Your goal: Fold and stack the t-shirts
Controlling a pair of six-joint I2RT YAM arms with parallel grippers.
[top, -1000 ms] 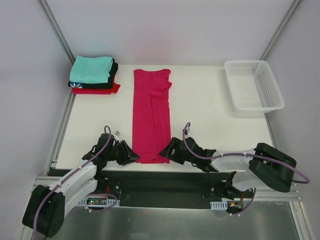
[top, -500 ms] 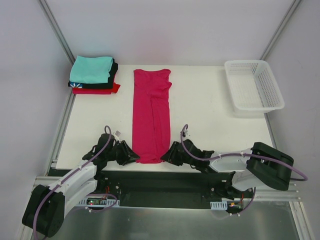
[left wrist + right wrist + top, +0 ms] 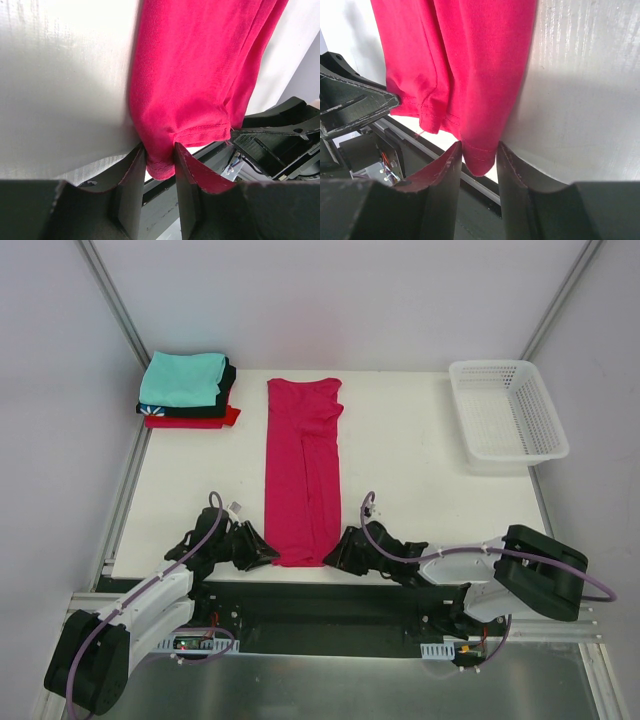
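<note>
The crimson-pink t-shirt (image 3: 300, 470) lies on the white table (image 3: 420, 500) as a long narrow strip running from the far edge almost to the near edge. Its hem stops just short of the near edge. My left gripper (image 3: 268, 557) is part open around the hem's left corner, and the left wrist view shows the cloth (image 3: 200, 75) between the left gripper's fingers. My right gripper (image 3: 333, 552) is part open around the hem's right corner; the right wrist view has cloth (image 3: 470, 60) bunched inside the right gripper (image 3: 480, 147). Folded t-shirts, teal on top of black and red, form a stack (image 3: 185, 390) at the far left.
A white mesh basket (image 3: 508, 410) stands at the far right corner of the table. The metal frame rail (image 3: 330, 590) runs just below the near table edge, right under both grippers. Walls close in the left, far and right sides.
My right gripper moved slightly toward the near edge at the hem's right corner and partly closed, nudging that corner inward. The left gripper stayed in place.
</note>
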